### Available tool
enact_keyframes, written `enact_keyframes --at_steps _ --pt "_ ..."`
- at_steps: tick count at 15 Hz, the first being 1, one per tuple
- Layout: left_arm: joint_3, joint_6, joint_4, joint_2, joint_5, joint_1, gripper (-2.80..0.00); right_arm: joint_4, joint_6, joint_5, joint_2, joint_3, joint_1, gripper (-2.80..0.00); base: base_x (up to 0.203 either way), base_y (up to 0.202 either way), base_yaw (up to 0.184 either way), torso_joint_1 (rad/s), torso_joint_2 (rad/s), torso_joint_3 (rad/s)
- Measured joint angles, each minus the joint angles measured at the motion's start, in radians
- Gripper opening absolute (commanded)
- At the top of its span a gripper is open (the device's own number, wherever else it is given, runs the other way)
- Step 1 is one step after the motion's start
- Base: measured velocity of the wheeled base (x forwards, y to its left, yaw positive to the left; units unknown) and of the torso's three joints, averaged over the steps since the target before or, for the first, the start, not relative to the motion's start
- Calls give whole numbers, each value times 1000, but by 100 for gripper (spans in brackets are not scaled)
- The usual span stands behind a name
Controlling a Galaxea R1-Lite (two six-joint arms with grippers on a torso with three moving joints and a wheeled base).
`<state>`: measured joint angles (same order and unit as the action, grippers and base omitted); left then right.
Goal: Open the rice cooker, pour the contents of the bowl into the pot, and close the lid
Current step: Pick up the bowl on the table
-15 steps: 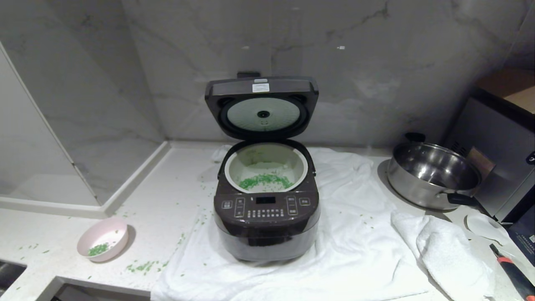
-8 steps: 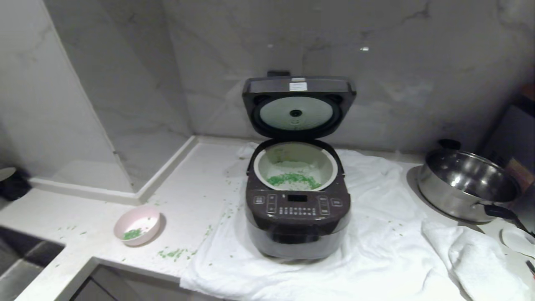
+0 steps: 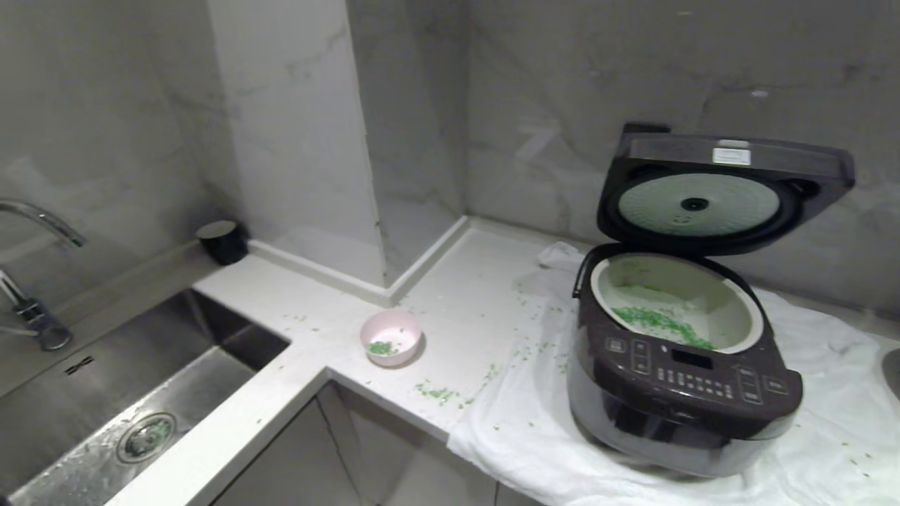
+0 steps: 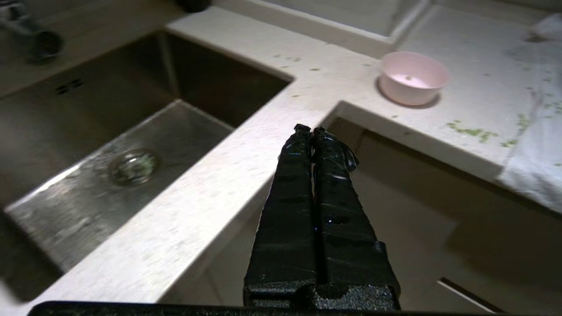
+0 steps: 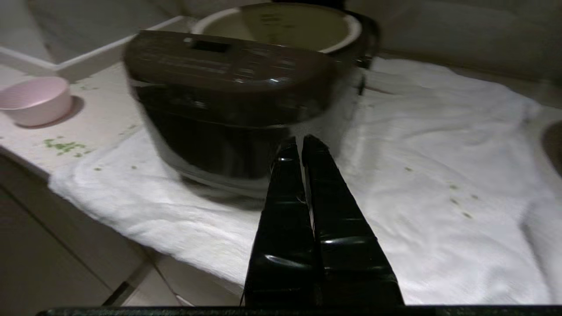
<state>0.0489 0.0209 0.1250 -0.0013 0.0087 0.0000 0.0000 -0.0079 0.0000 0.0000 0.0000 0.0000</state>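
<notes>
The dark brown rice cooker (image 3: 682, 393) stands on a white cloth at the right, its lid (image 3: 724, 186) raised upright with the white dimpled disc facing me. Green contents (image 3: 661, 325) lie inside the white pot (image 3: 738, 337). The pale pink bowl (image 3: 391, 338) sits on the counter left of the cooker with a few green bits in it. Neither arm shows in the head view. My left gripper (image 4: 309, 130) is shut and empty, low before the counter edge, short of the bowl (image 4: 412, 78). My right gripper (image 5: 300, 141) is shut and empty in front of the cooker (image 5: 228, 96).
A steel sink (image 3: 119, 393) with a tap (image 3: 39, 225) lies at the left. A dark cup (image 3: 222, 241) stands by the wall. Green bits (image 3: 439, 392) are scattered on the counter and on the white cloth (image 3: 534, 436). A wall pillar (image 3: 302, 140) juts out behind the bowl.
The whole view has swung to the left: the cooker and bowl now sit further right in the picture, the sink has come into sight and the steel pan has left it. Nothing on the counter moved.
</notes>
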Motion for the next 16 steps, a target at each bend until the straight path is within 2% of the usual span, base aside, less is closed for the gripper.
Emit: enact_keyframes --at_steps 6,12,16 --pt "0 0 0 0 0 0 -280 -1 2 0 0 0 0 -280 -1 -7 140 1 1 3" --pt "0 0 0 0 0 0 -280 0 3 0 0 0 0 -280 0 0 0 0 0 0" --pt "0 0 0 0 0 0 -280 0 4 -1 0 0 0 -280 168 0 -1 -3 4 3"
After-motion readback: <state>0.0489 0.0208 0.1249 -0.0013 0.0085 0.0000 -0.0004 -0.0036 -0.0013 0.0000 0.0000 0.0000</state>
